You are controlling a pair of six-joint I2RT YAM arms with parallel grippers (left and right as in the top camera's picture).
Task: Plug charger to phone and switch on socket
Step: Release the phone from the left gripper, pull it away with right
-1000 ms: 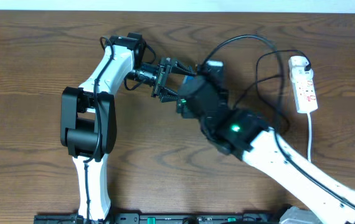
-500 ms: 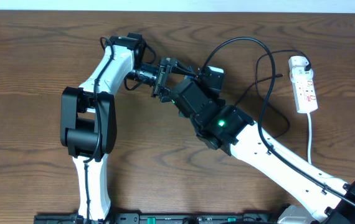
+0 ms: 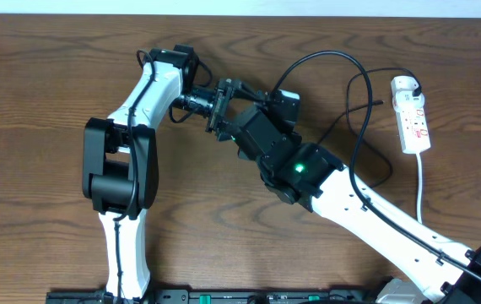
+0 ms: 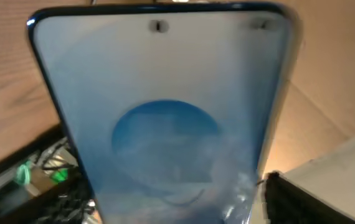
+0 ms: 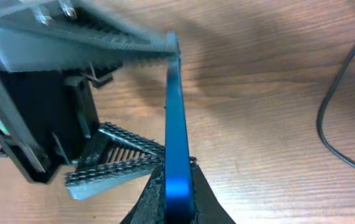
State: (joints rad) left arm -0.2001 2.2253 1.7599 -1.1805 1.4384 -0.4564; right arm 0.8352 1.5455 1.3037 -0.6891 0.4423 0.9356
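While left pincer gapes, right pincer clamps phone

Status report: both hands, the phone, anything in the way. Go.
Right hand shut on phone, phone on edge. Left hand open wide, fingertips at phone. Charger looped loose, plug tip not seen. Socket clear of both hands.

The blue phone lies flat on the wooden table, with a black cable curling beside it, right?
No: the phone is held on edge, clamped in the right gripper, as the right wrist view shows. The black cable does curl beside it.
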